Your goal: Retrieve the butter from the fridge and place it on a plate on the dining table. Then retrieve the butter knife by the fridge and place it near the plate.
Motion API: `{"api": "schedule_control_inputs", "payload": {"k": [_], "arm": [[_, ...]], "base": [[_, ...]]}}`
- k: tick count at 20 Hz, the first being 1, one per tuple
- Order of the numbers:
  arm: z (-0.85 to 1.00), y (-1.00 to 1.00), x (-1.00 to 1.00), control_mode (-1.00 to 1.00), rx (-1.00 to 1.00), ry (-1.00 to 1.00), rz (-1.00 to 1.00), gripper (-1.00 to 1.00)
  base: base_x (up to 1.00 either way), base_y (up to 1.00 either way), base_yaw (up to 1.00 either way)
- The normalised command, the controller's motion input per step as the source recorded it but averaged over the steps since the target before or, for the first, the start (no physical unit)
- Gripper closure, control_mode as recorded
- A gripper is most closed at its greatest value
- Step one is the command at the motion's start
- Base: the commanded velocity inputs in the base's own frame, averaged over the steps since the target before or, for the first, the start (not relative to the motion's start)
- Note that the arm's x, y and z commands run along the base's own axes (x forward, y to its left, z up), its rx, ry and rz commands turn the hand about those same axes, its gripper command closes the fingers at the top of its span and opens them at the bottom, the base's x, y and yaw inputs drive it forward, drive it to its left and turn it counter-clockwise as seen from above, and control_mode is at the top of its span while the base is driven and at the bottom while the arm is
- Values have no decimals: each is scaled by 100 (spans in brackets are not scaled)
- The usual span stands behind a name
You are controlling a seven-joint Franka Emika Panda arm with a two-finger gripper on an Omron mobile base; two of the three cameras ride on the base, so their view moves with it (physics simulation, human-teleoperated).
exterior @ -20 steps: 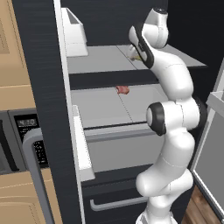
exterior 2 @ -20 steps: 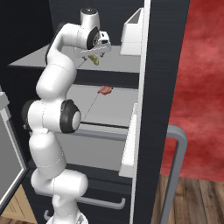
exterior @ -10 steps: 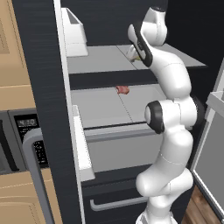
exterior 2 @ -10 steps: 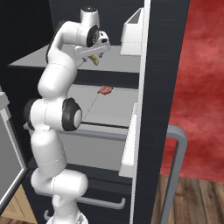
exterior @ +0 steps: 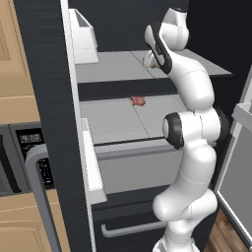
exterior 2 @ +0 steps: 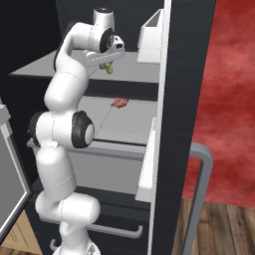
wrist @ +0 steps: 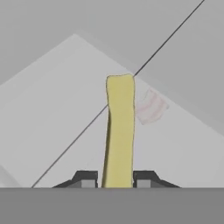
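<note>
The fridge stands open with my arm reaching onto its upper grey shelf. In the hand view the butter, a slim yellow stick, runs straight out between my two fingertips, which press against both of its sides. My gripper is shut on it just above the shelf. From the right base view a bit of the butter pokes out under the hand. The plate, the dining table and the butter knife are out of view.
A small red food item lies on the shelf below. A white bin hangs on the open door. Lower drawers with grey handles sit beneath. A black microwave is at the left.
The jaws went from wide open to closed against the butter's sides. The hand has barely shifted over the upper shelf.
</note>
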Motion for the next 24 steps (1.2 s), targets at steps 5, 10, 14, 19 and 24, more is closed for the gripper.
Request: {"api": "schedule_control_inputs", "payload": {"k": [5, 10, 14, 19, 24], "arm": [[0, 0, 0, -100, 0, 0, -6, 100], [14, 4, -1, -100, 2, -4, -33, 100], [18, 27, 0, -100, 7, -19, -40, 100], [8, 25, 0, -100, 12, -21, -43, 100], [0, 2, -11, -100, 6, -12, -35, 100]], "base": [[0, 0, 0], [0, 0, 0], [0, 0, 0], [0, 0, 0], [0, 0, 0]]}}
